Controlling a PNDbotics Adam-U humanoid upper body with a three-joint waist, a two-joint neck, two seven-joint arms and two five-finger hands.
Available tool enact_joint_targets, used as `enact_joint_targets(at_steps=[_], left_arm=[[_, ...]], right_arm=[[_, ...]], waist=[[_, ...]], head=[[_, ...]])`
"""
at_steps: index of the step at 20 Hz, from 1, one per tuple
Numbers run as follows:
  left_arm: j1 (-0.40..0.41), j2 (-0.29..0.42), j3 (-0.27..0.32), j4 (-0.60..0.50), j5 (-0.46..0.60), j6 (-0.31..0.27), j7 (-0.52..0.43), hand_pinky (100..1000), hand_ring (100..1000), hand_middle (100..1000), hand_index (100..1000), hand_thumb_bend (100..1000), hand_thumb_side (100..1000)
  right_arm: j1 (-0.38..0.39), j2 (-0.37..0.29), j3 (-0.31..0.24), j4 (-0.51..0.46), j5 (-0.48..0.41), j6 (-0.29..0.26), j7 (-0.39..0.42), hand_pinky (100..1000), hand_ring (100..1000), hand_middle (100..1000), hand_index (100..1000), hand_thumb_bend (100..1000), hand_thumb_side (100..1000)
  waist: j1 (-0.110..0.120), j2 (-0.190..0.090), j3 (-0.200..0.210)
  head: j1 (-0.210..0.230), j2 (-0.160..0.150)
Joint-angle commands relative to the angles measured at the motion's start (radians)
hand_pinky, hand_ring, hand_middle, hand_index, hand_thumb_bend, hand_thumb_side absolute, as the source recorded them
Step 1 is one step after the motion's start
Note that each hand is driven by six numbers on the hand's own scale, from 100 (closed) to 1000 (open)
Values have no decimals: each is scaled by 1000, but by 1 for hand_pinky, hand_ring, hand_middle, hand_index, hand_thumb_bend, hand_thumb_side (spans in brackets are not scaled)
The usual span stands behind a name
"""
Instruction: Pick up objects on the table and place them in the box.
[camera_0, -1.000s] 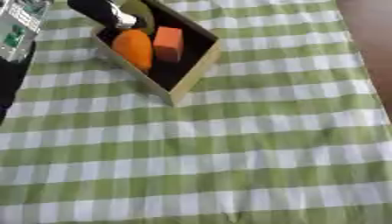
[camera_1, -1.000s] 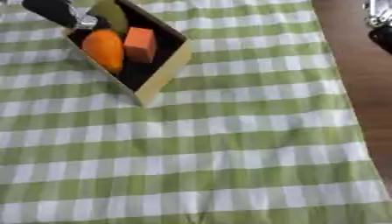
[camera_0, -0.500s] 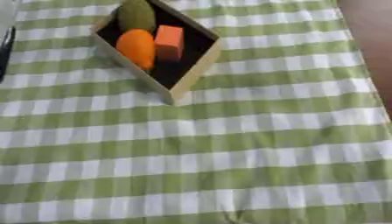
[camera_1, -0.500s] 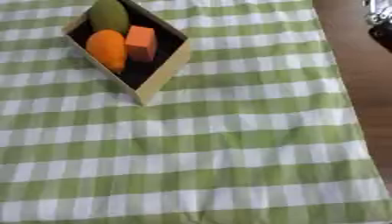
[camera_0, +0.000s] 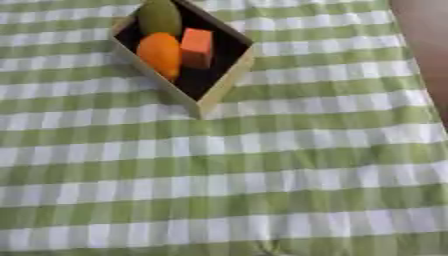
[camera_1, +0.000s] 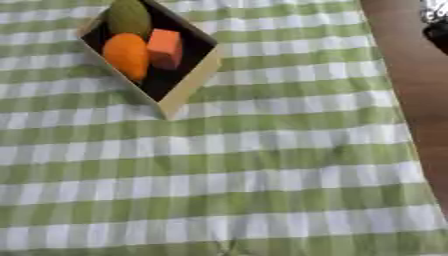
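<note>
Step in hand: judged complete or close to it. The box (camera_0: 223, 82) holds three items, and no loose object shows on the green checked cloth (camera_0: 262, 170).
Box contents: an orange oval fruit (camera_0: 160, 54), an orange-red block (camera_0: 196, 47) touching it, and a green fruit (camera_0: 159, 16) at the far end.
Left hand: not visible in either view. Finger state cannot be told.
Right hand: not confirmed. A dark shape (camera_1: 435, 30) sits at the upper right edge of the right eye view, over bare wood (camera_1: 411, 95). Its identity cannot be made out.
Position relative to hand: not definable, as no hand shows.
Next move: check outside the views for remaining objects.
Cut off: the box's far corner.
</note>
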Motion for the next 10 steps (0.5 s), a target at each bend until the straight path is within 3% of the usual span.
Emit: enact_joint_targets(at_steps=[1,5,10], left_arm=[[50,33,48,-107,130,14,126,786,755,724,882,252,589],[151,25,78,-129,247,-33,242,781,750,720,884,268,603],[249,-5,105,-130,312,-114,307,779,748,720,887,277,613]], right_arm=[[-10,-18,-12,-15,12,-20,-9,941,923,758,892,100,509],[-27,-17,-9,-15,5,-48,-24,938,889,769,894,100,519],[-48,-10,-9,-15,-1,-69,-54,936,866,787,895,100,524]], waist=[[-21,-32,2],[-30,-27,3],[-37,-19,5]], head=[[0,-6],[11,-18],[24,-34]])
